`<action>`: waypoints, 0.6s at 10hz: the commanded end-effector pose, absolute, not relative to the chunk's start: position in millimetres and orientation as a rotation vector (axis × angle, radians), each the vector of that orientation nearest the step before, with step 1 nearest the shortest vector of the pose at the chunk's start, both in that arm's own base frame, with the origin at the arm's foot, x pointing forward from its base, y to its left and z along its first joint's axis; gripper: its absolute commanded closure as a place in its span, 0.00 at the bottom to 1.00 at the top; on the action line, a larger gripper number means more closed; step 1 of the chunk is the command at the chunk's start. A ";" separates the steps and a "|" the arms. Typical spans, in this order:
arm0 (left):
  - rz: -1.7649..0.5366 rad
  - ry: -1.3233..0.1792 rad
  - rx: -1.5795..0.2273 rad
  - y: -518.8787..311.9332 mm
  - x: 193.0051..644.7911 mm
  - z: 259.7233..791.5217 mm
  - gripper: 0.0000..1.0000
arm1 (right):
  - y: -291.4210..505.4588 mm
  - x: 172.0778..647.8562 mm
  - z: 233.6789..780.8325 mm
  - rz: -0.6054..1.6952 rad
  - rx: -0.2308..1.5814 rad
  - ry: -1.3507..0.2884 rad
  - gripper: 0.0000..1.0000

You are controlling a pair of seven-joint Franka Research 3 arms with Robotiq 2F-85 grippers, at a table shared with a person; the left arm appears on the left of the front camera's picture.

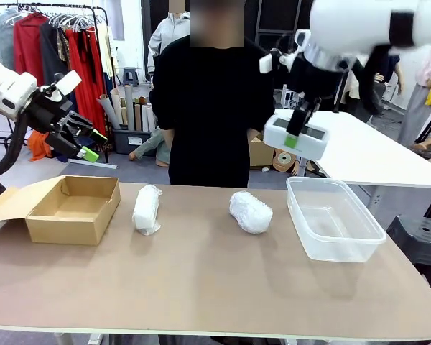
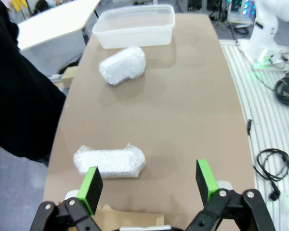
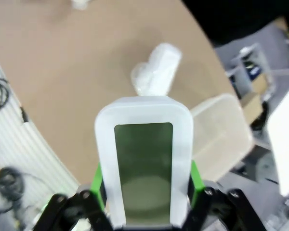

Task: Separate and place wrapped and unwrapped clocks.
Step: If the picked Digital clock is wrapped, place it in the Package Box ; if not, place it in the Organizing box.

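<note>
My right gripper (image 1: pixel 293 139) hangs high above the table, shut on the bare white clock (image 1: pixel 296 134) with its grey screen (image 3: pixel 143 166). The clock is held near the clear plastic tub (image 1: pixel 334 218). Two bubble-wrapped clocks lie on the table: one (image 1: pixel 146 209) beside the cardboard box, the other (image 1: pixel 250 211) near the middle. My left gripper (image 1: pixel 86 144) is open, raised above the brown cardboard box (image 1: pixel 75 208). In the left wrist view its green pads (image 2: pixel 91 185) stand wide apart, with the nearer wrapped clock (image 2: pixel 110 161) ahead and the farther one (image 2: pixel 122 65) beyond.
A person in black (image 1: pixel 212 108) stands at the table's far edge, hands out of sight. The tub (image 2: pixel 134 25) holds nothing. The box's flap (image 1: pixel 14 198) hangs open to the left. A white table (image 1: pixel 373 154) stands behind on the right.
</note>
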State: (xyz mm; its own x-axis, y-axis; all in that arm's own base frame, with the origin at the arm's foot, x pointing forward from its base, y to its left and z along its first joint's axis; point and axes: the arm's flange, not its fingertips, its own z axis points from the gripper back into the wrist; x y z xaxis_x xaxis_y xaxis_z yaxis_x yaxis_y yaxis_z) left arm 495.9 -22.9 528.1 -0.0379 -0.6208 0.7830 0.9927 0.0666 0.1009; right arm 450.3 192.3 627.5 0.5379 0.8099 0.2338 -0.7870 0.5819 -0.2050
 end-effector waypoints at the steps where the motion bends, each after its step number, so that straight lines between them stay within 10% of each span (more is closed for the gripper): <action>1: -1.437 -0.801 -0.604 -23.2 495.7 529.3 0.00 | 179.6 434.1 604.7 0.880 -0.164 -0.391 1.00; 6: -1.437 -0.801 -0.604 -23.2 495.7 529.3 0.00 | 165.2 427.0 585.0 0.774 -0.176 -0.436 1.00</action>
